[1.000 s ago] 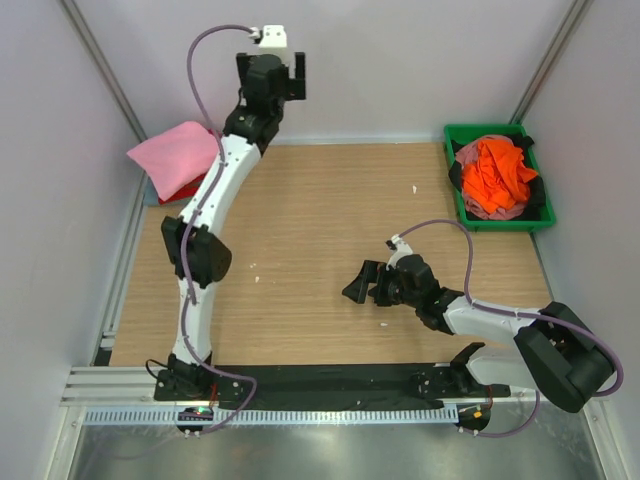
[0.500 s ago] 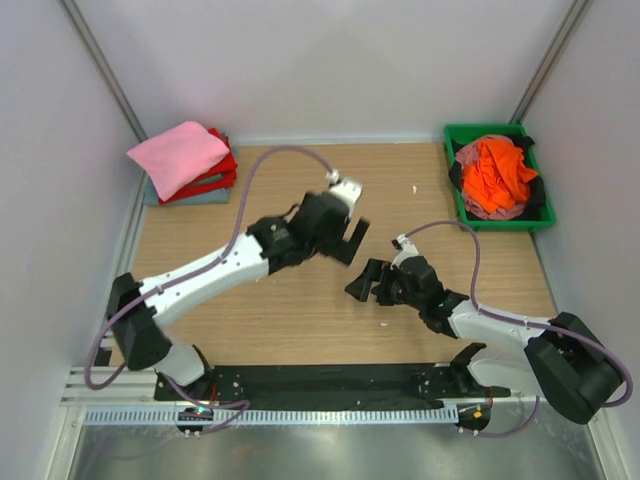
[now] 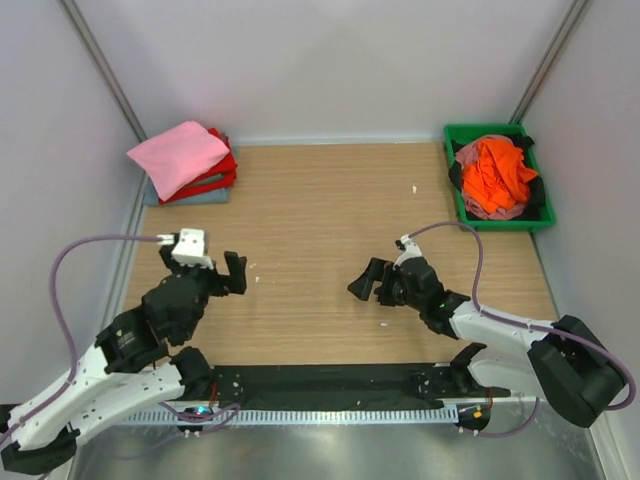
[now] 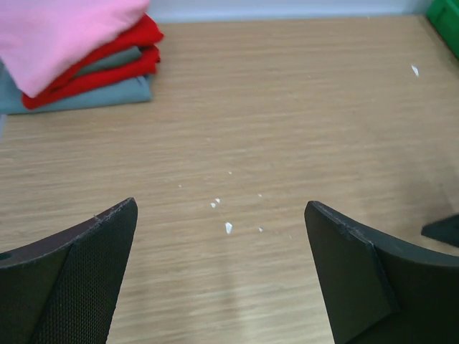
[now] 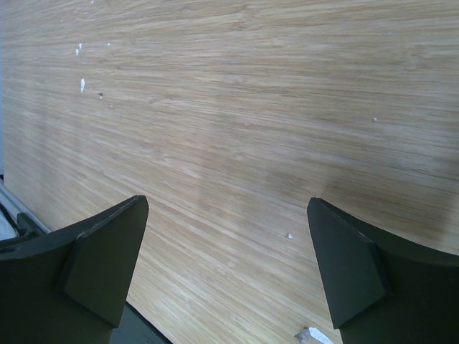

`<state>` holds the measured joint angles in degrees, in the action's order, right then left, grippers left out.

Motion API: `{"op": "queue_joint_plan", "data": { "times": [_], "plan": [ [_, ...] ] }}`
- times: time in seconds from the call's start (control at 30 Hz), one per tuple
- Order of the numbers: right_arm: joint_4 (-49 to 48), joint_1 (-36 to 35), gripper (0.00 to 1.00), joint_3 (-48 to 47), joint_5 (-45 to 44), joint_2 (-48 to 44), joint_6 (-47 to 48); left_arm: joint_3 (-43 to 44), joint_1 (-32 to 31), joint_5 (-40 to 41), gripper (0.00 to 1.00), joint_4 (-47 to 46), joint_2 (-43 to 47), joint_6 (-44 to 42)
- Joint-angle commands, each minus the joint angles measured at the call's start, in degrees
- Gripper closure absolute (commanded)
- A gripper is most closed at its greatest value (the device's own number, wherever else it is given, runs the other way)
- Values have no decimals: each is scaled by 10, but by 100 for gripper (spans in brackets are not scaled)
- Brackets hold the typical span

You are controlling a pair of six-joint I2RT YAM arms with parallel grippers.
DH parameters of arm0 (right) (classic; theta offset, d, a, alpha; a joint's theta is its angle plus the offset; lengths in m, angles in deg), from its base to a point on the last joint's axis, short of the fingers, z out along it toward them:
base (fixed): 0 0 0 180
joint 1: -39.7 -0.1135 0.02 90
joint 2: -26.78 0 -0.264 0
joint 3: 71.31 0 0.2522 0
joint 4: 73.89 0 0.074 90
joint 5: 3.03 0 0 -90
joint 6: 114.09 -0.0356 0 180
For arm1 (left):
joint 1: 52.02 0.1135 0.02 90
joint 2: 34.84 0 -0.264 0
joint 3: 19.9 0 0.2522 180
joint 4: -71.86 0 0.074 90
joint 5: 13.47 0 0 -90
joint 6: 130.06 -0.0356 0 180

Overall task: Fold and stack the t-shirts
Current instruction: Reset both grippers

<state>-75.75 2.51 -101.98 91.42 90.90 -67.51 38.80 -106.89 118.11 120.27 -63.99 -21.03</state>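
Orange crumpled fabric t-shirt (image 3: 497, 175) lies in the green plastic bin (image 3: 470, 129); folded pink, red and grey-blue shirt stack (image 3: 185, 160) sits far left. Left gripper (image 3: 230, 272) and right gripper (image 3: 362, 285) gape empty: fetching the orange one seems next

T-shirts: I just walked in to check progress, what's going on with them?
Nothing is being held. The left gripper and right gripper hover open and empty over the table. A folded stack, pink shirt on red shirt and grey-blue shirt, sits at the far left corner. The orange shirt lies crumpled in the green bin, unfolded.
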Motion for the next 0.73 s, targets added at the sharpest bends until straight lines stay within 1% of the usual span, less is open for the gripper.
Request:
{"op": "queue_joint_plan", "data": {
  "times": [0.0, 0.07, 0.13, 0.17, 0.3, 0.53, 0.7],
  "plan": [
    [8, -3, 0, -8, -33, -6, -13, -35, 1, 112, 0, -78, 46, -56],
    [12, -3, 0, -10, -37, -3, -17, -60, 1, 120, 0, -85, 62, -54],
    [19, -3, 0, -15, -40, 4, -18, -49, 1, 78, 0, -65, 58, -50],
    [22, -3, 0, -17, -42, 7, -19, -45, 1, 73, 0, -51, 56, -50],
    [27, -3, 0, -23, -43, 16, -24, -43, 1, 94, 0, -40, 35, -50],
    [26, -3, 0, -33, -27, 39, -18, -13, 1, 84, 0, 12, -35, -17],
    [24, -3, 0, -36, -24, 47, -23, -11, 1, 81, 0, 16, -35, -9]
  ]
}}
